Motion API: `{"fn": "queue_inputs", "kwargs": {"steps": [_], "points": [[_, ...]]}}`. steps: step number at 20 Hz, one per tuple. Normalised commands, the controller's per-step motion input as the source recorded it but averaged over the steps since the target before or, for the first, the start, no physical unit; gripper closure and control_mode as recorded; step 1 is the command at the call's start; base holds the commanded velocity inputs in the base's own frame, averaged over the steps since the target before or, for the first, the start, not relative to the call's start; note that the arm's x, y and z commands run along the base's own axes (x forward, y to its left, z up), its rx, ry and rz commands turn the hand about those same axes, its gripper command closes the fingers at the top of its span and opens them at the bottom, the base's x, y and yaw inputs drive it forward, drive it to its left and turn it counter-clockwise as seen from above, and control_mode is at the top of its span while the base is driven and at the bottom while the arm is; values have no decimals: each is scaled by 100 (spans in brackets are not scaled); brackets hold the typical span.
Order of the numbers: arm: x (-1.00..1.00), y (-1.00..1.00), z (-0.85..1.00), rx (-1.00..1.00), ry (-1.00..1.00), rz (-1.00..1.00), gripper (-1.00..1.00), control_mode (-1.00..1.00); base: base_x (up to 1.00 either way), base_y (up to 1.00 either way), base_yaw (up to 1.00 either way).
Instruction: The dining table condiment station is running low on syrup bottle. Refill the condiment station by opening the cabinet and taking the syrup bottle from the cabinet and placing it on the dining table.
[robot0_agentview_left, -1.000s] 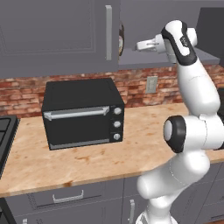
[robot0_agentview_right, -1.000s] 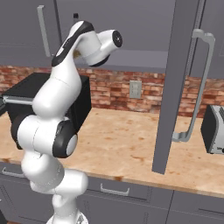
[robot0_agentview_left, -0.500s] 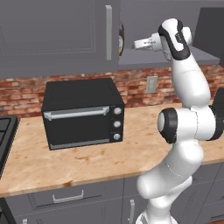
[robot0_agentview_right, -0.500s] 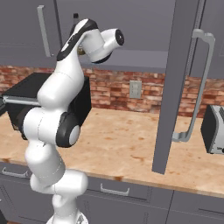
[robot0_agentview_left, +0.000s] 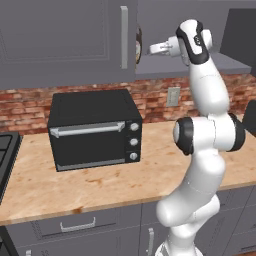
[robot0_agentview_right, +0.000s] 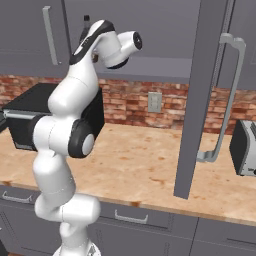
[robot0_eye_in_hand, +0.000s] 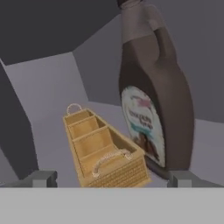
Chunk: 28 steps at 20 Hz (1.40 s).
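**Jaws at the open cabinet, bottle ahead**

The gripper (robot0_agentview_left: 152, 49) reaches into the open cabinet (robot0_agentview_left: 70, 40), its door (robot0_agentview_right: 197, 95) swung out over the tabletop (robot0_agentview_right: 145, 165). In the hand view the jaws stand apart and hold nothing. The syrup bottle (robot0_eye_in_hand: 155, 87) stands upright on the cabinet shelf, close ahead near the right fingertip (robot0_eye_in_hand: 181, 178), just beside a wicker caddy (robot0_eye_in_hand: 103, 148). A black toaster oven (robot0_agentview_left: 95, 130) sits on the tabletop below
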Motion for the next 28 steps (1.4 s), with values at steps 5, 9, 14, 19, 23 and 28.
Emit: {"fn": "queue_inputs", "kwargs": {"steps": [5,9,14,19,23,28], "points": [[36,4,0,0,0,3,-100,-100,0,0,0],[37,0,0,0,0,3,-100,-100,0,0,0],[35,0,0,0,0,4,-100,-100,0,0,0],[27,0,0,0,0,6,-100,-100,0,0,0],[17,7,0,0,0,7,-100,-100,0,0,0],[13,17,0,-1,0,6,-100,-100,0,0,0]]}}
